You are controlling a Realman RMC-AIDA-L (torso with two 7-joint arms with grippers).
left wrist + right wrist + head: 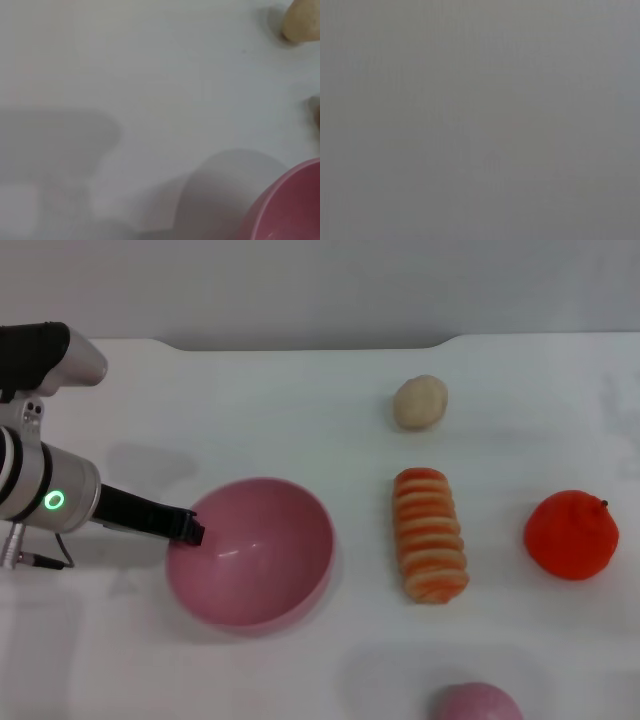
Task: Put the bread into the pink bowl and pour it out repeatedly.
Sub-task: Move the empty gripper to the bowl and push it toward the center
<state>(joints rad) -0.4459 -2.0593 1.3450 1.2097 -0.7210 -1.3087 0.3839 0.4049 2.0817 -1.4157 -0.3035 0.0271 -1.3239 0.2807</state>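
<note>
The pink bowl [260, 550] sits left of centre on the white table, its opening facing up, and nothing is inside it. My left gripper [190, 527] reaches in from the left and is shut on the bowl's left rim. The left wrist view shows a piece of the bowl's rim [290, 210] and none of my fingers. The bread [430, 535], a ridged loaf striped orange and cream, lies flat on the table just right of the bowl and apart from it. My right gripper is out of view, and the right wrist view is plain grey.
A small round beige bun [420, 402] [302, 22] lies behind the bread. An orange fruit [572, 535] sits at the right. A small pink rounded object [478, 702] shows partly at the front edge. The table's back edge [300, 343] runs across the top.
</note>
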